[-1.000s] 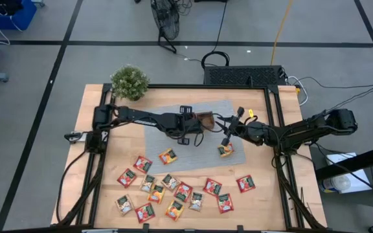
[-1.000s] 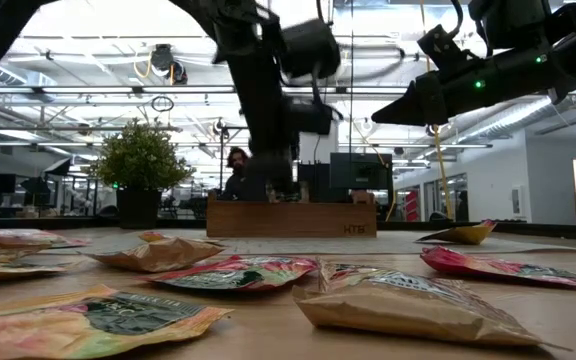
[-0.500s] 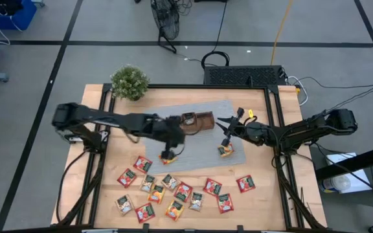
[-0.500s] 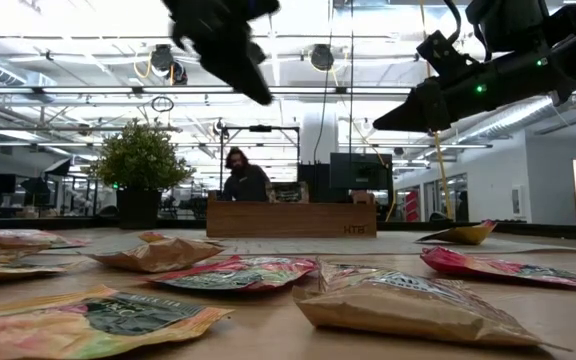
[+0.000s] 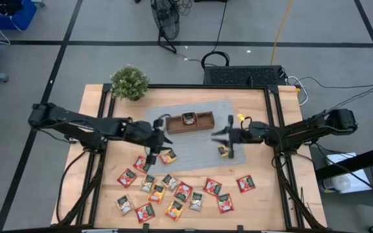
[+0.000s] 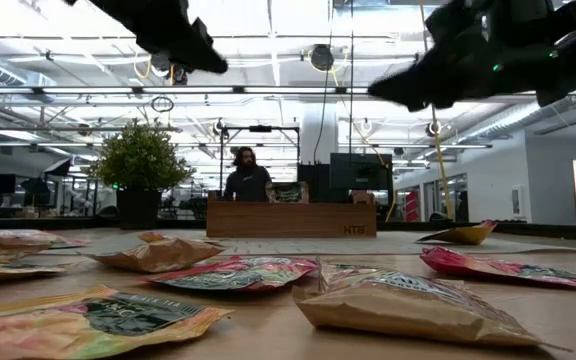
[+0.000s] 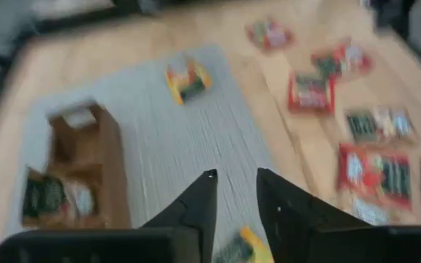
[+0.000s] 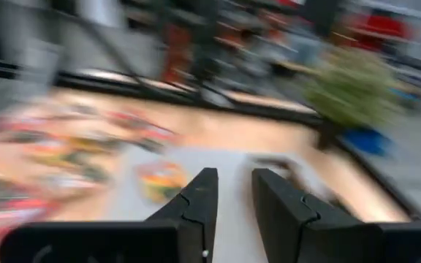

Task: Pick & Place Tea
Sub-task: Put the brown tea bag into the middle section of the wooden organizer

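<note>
Left pincer (image 5: 151,154) retreated from tray (image 5: 190,121) | empty, slightly parted | right pincer (image 5: 228,137) likewise

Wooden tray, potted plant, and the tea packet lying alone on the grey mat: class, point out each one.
wooden tray (image 5: 173,123), high view, bare left compartment
potted plant (image 5: 129,82), high view, foliage centre
tea packet (image 5: 224,151), high view, wrapper's middle

The wooden tray (image 6: 290,217) stands far back on the table. In front of it many tea packets (image 6: 236,272) lie flat, a red one near the middle and a brown one (image 6: 408,306) closest. A potted plant (image 6: 140,165) is left of the tray. A person (image 6: 247,178) is behind it. Two dark grippers hang above, the left gripper (image 6: 173,35) and the right gripper (image 6: 438,70).
</note>
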Available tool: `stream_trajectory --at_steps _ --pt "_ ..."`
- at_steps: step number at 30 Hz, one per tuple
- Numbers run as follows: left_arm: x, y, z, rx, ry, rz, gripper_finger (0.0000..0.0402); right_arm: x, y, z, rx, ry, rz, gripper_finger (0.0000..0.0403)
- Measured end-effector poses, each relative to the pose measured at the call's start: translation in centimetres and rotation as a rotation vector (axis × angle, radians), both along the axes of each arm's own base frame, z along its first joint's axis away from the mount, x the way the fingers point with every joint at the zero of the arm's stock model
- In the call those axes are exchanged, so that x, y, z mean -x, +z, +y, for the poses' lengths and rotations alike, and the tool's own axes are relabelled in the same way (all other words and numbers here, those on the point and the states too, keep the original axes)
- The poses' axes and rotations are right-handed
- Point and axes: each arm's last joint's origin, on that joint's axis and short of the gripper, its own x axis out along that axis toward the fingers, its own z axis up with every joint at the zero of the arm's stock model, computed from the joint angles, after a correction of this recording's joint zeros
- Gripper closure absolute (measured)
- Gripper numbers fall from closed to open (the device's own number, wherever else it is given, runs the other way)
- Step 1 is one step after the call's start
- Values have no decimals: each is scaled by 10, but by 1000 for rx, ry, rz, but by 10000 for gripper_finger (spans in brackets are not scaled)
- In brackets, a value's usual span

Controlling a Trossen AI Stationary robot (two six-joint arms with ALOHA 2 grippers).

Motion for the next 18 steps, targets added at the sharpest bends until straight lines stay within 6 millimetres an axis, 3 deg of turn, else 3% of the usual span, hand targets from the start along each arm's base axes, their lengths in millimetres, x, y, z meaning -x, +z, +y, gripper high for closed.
stream_trajectory --at_steps 3,8,11,18 --pt "19 -5 6 18 23 -101 287 -5 4 17 36 119 15 330" --pt "41 -22 15 69 98 -256 286 -26 11 60 65 236 304 317" --pt "49 -33 20 93 134 -313 286 -42 14 95 122 289 452 286" --pt "55 -50 23 154 184 -384 286 -76 -6 164 232 409 694 201"
